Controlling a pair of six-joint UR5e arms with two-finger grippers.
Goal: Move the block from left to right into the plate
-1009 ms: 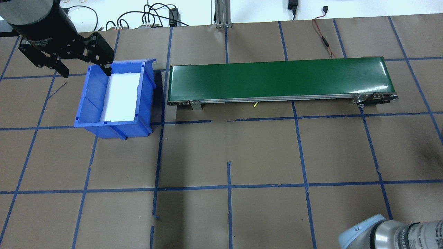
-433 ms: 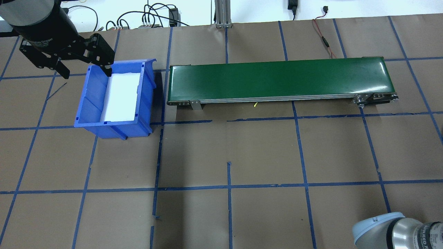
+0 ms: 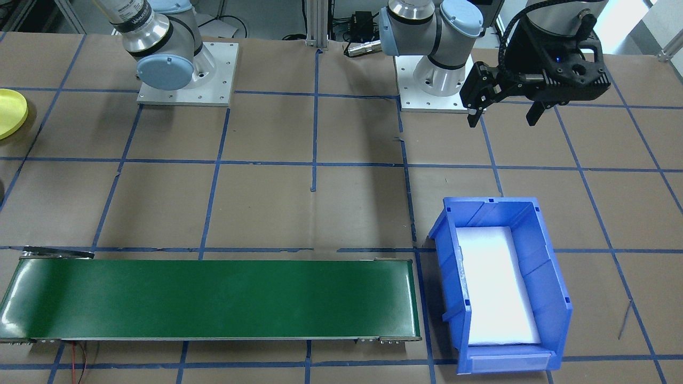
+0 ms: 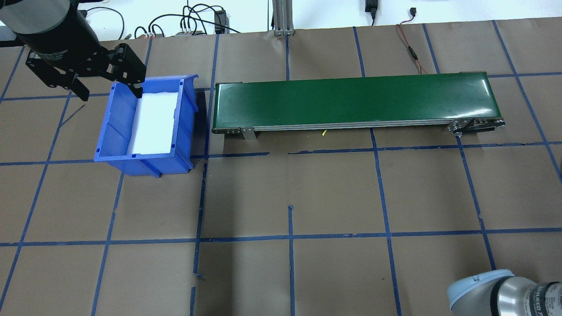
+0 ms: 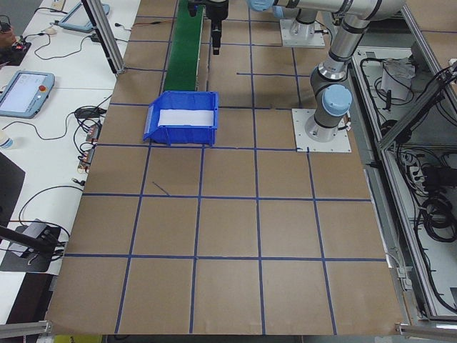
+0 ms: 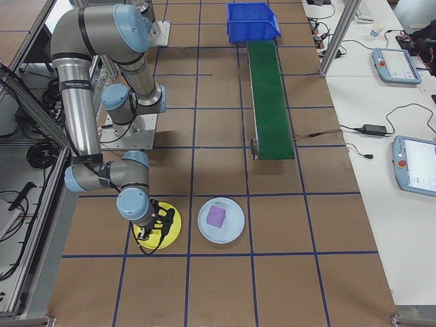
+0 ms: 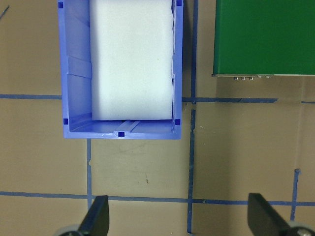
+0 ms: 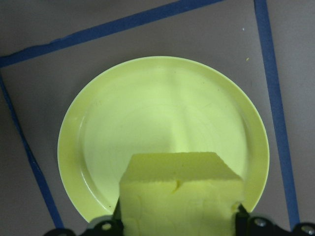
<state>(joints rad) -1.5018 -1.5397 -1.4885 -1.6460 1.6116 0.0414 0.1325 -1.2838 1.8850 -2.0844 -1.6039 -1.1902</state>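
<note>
The right wrist view looks straight down on the yellow plate (image 8: 162,118), and a yellow foam block (image 8: 182,191) hangs just above its near part. My right gripper (image 8: 179,223) is shut on that block. In the exterior right view the right gripper (image 6: 148,235) sits low over the yellow plate (image 6: 170,225); the plate (image 3: 10,112) also shows at the left edge of the front view. My left gripper (image 4: 109,92) hangs open and empty at the far left corner of the blue bin (image 4: 114,131), and its fingers (image 7: 98,216) frame bare table.
The blue bin (image 3: 544,277) holds only a white foam pad. A long green conveyor belt (image 4: 351,98) lies to its right. A pale blue plate (image 6: 235,228) carrying a purple block (image 6: 216,216) sits beside the yellow plate. Cables run along the far table edge.
The right arm's elbow joint at the bottom right of the overhead view slid a little to the right, then stopped. The left gripper shifted only slightly.
</note>
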